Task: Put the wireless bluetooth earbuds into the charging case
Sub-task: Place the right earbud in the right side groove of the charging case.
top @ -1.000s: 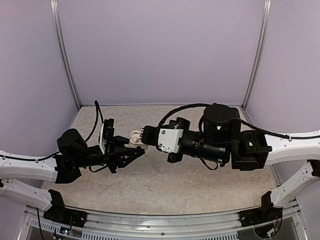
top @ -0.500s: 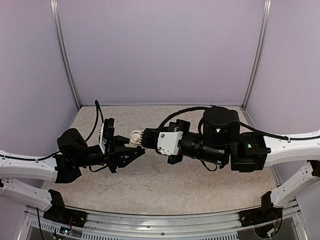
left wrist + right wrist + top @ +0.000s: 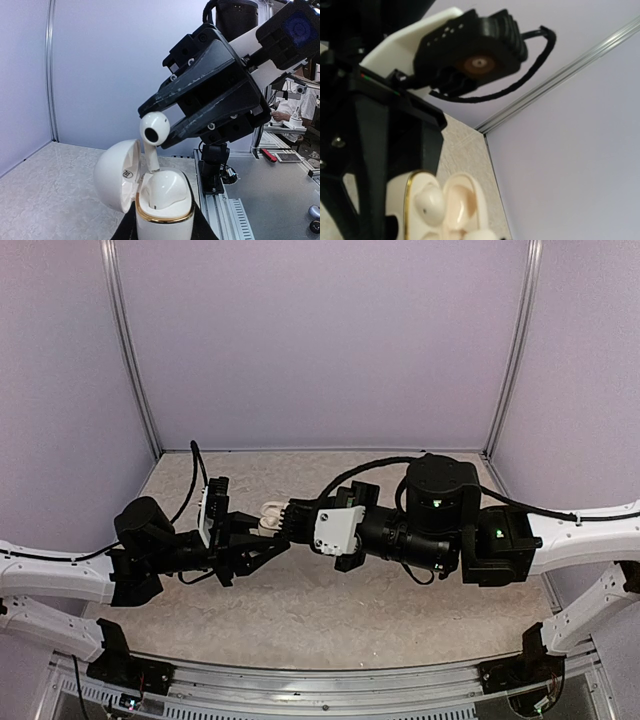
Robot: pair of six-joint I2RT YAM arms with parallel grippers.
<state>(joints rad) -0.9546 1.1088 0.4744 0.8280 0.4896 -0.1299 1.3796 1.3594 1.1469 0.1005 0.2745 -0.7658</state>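
Note:
My left gripper [image 3: 165, 231] is shut on a white charging case [image 3: 165, 216] with a gold rim, and holds it upright above the table with its lid [image 3: 116, 175] open. One white earbud [image 3: 166, 186] sits in the case. My right gripper [image 3: 155, 125] is shut on a second white earbud [image 3: 153, 128], whose stem reaches down into the case's free slot. In the top view the case [image 3: 271, 515] sits between the left gripper [image 3: 262, 540] and the right gripper [image 3: 291, 519]. The right wrist view shows the case [image 3: 402, 212], the seated earbud [image 3: 429, 205] and the lid [image 3: 466, 200]. No black earbuds are in view.
The speckled beige table [image 3: 330, 590] lies under both arms, with lilac walls on three sides and metal corner posts [image 3: 130, 360]. The left arm's wrist camera housing [image 3: 470, 50] and its cable hang close over the right wrist view.
My right gripper has barely moved, and still holds the white earbud over the case. The left gripper and the case have stayed in place.

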